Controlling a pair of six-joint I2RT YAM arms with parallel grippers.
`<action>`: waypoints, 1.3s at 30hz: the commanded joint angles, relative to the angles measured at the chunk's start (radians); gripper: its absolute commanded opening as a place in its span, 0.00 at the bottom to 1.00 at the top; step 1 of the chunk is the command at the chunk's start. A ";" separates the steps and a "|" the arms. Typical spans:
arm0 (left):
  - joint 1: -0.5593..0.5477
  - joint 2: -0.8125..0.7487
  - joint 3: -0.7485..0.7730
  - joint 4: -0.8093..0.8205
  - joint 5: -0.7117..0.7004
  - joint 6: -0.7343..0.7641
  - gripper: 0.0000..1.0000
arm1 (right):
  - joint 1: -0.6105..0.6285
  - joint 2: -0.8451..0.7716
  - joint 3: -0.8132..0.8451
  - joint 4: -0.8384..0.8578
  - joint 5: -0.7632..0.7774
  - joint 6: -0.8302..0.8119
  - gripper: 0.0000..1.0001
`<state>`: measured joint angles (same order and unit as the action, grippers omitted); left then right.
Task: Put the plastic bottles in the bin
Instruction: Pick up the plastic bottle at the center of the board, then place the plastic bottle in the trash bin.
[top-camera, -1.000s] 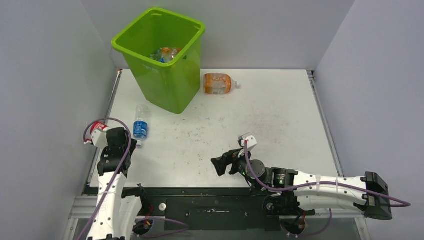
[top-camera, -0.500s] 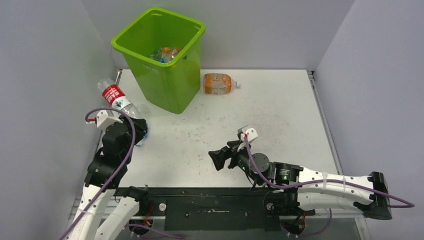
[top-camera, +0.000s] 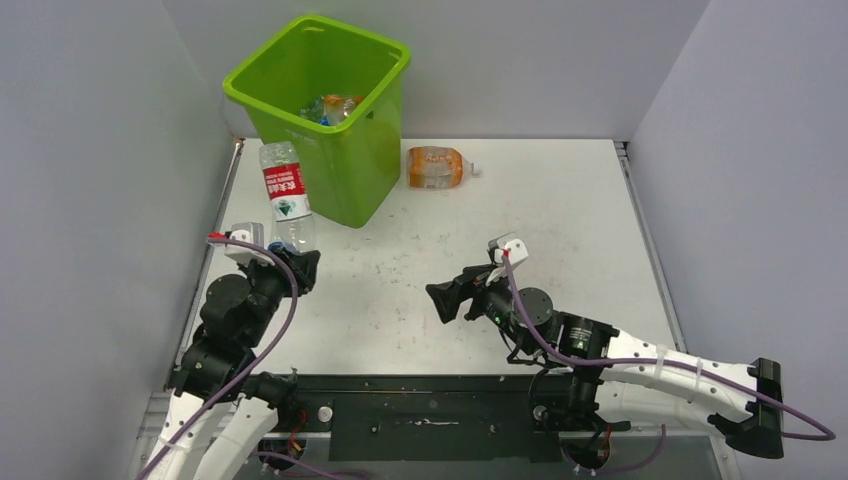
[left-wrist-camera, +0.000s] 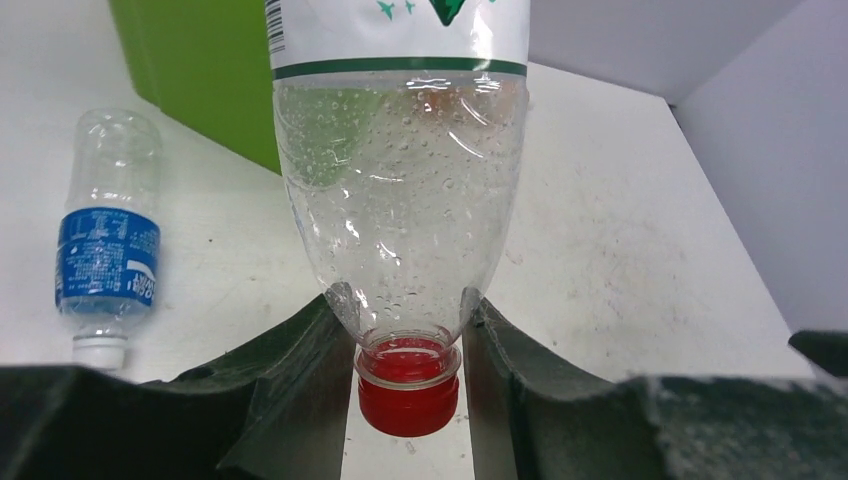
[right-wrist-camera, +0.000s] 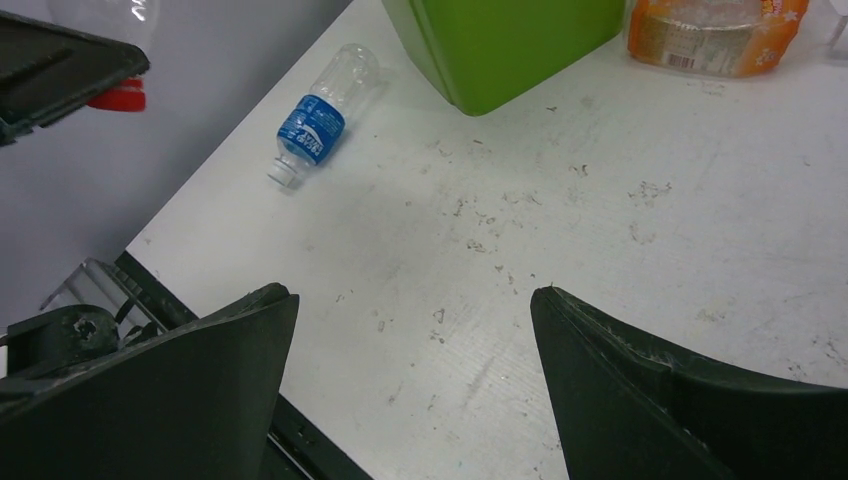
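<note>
Left gripper (top-camera: 290, 258): pinching bottle (top-camera: 284, 190) at neck, cap down, just beside bin (top-camera: 240, 95).
Right gripper (top-camera: 450, 300): spread, empty, above table (top-camera: 560, 230).
Risk: narrow neck hold; bottle may pivot; clearance over bin unclear, could fall outside.

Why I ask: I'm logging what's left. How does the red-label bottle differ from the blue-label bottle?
The red-label bottle is gripped at its neck by the left gripper, off the table; the blue-label bottle lies loose on its side on the table. The red-label bottle has a red cap, the blue-label bottle a white one. Both are clear and outside the bin.
</note>
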<state>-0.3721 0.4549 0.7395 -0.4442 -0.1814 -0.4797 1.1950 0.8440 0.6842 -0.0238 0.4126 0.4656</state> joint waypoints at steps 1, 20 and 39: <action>-0.005 -0.060 -0.069 0.180 0.191 0.157 0.00 | -0.011 -0.024 0.018 0.086 -0.103 0.003 0.90; -0.007 -0.165 -0.255 0.467 0.602 0.303 0.00 | -0.016 0.148 0.375 0.147 -0.290 -0.091 0.90; -0.088 -0.042 -0.221 0.580 0.592 0.487 0.00 | -0.267 0.503 0.782 0.065 -0.741 0.106 0.90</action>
<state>-0.4244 0.3717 0.4702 0.0589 0.4232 -0.0681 0.9508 1.2808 1.3266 0.0963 -0.1886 0.5499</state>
